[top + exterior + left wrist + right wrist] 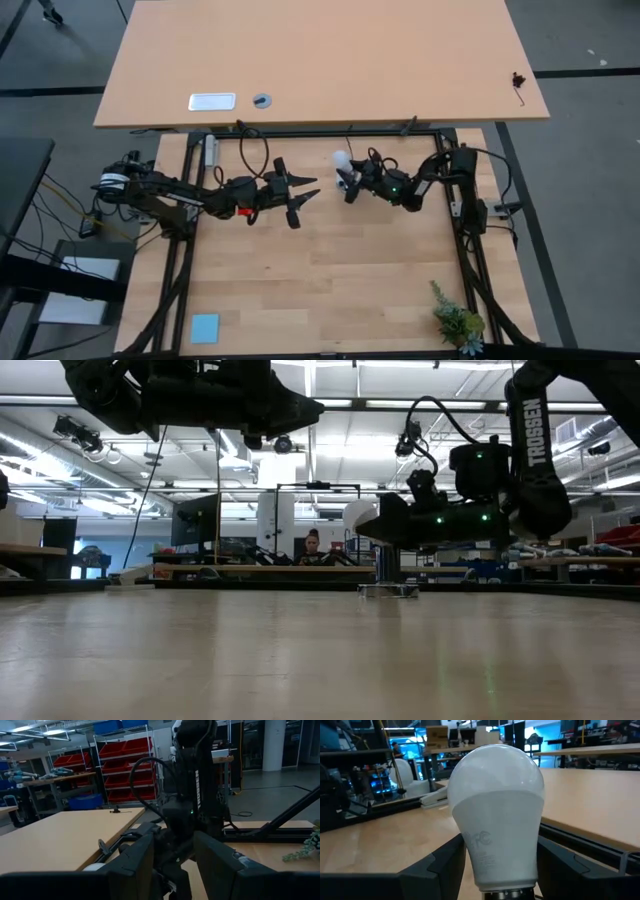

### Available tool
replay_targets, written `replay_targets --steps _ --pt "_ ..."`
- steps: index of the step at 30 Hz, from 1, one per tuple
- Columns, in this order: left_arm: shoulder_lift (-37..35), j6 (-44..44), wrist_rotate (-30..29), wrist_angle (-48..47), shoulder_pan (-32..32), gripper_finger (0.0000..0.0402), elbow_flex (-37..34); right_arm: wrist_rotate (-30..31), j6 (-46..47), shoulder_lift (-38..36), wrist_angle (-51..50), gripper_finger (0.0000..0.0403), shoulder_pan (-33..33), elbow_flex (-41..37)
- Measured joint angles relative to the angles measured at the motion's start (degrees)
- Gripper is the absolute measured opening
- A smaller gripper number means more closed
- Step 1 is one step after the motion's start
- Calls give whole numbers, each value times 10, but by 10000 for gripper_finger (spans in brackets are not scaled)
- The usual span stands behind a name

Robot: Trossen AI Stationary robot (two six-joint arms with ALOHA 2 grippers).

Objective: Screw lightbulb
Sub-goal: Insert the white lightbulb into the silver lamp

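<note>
So my right gripper (347, 180) is clamped on the lightbulb (342, 159), holding it up off the table (330, 270) toward the back middle. It's a plain white pear-shaped bulb (495, 810) with faint grey print low on its side and a bit of metal base showing between the fingers (445, 865). My left gripper (305, 195) hangs spread open, empty, just beside it and pointed at the right arm.
</note>
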Motion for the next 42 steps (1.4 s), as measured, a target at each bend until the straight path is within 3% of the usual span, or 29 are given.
replay_targets --steps 5,13,20,26,30,35,42 --pt "0 12 -5 -3 0 147 0 -6 -10 -19 -13 209 -5 -3" --pt "0 12 -14 -4 0 147 0 -67 -13 -22 -11 202 -24 35" --pt "0 -29 -9 -1 10 147 0 -80 2 -102 -9 201 3 7" --pt "0 -96 114 69 27 147 0 -116 4 -217 -9 200 45 -21" --pt "0 -140 133 111 33 147 2 -140 -2 -278 -41 200 83 -22" --pt "0 -169 178 83 36 148 32 -138 -22 -323 -116 200 122 -3" --pt "1 -151 192 -6 35 148 79 -130 -25 -356 -221 229 140 35"
